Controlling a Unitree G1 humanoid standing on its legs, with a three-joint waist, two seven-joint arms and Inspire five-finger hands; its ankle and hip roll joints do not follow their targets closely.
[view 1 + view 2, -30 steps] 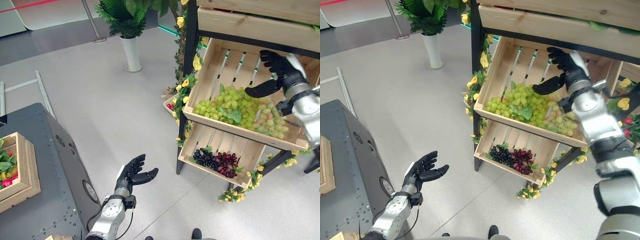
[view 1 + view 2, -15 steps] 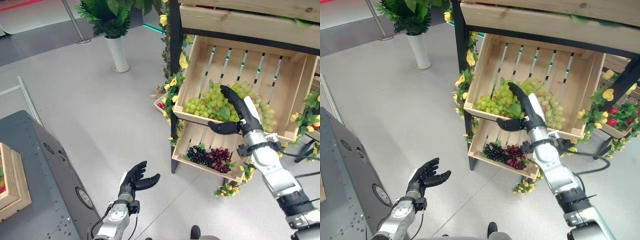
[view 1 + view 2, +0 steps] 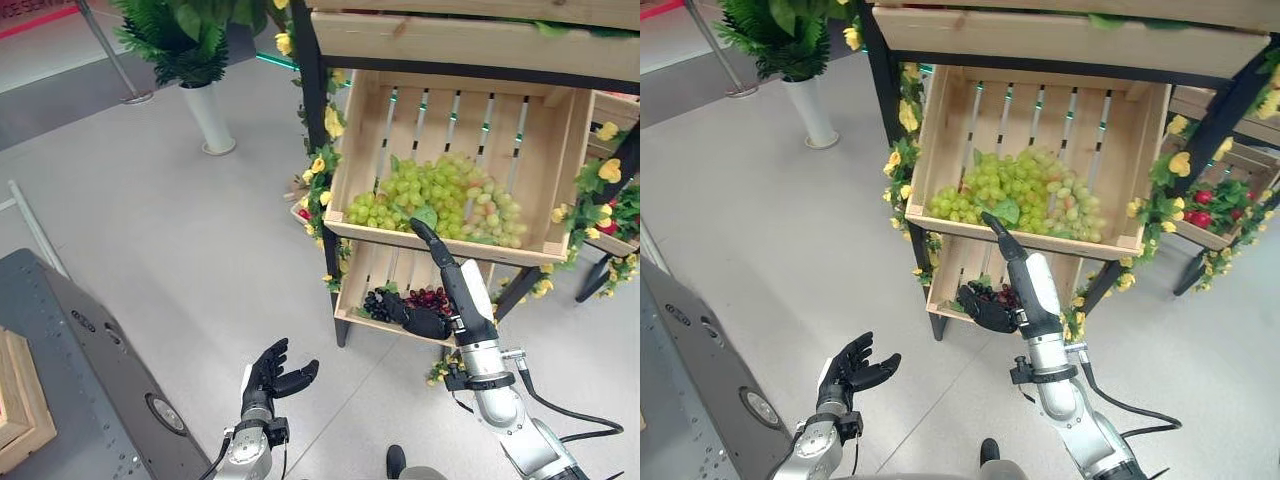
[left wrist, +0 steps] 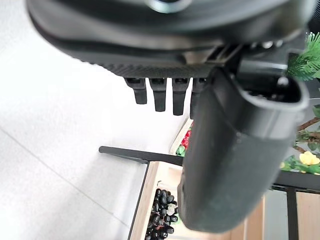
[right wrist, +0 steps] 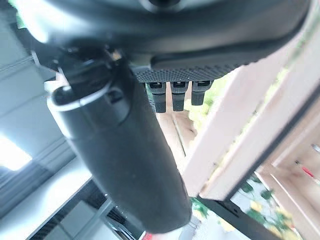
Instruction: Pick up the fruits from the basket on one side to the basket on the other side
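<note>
Green grapes (image 3: 435, 195) fill the upper wooden crate (image 3: 560, 170) of the rack. Dark red and black grapes (image 3: 395, 300) lie in the lower crate (image 3: 945, 265). My right hand (image 3: 455, 285) is open and empty in front of the rack, its fingertips up by the upper crate's front rim and its thumb over the dark grapes. My left hand (image 3: 270, 372) hovers open and empty low over the floor, palm facing inward. A wooden basket (image 3: 20, 400) sits at the far left on a grey platform (image 3: 100, 360).
The rack has a black post (image 3: 312, 150) hung with yellow flowers (image 3: 333, 122). A potted plant in a white vase (image 3: 210, 115) stands behind on the floor. A further crate with red fruit (image 3: 1205, 215) is at the right. Grey floor lies between platform and rack.
My right hand has dropped from the green grapes to below the upper crate's front rim, still empty. The camera has swung right. The left hand stays as it was.
</note>
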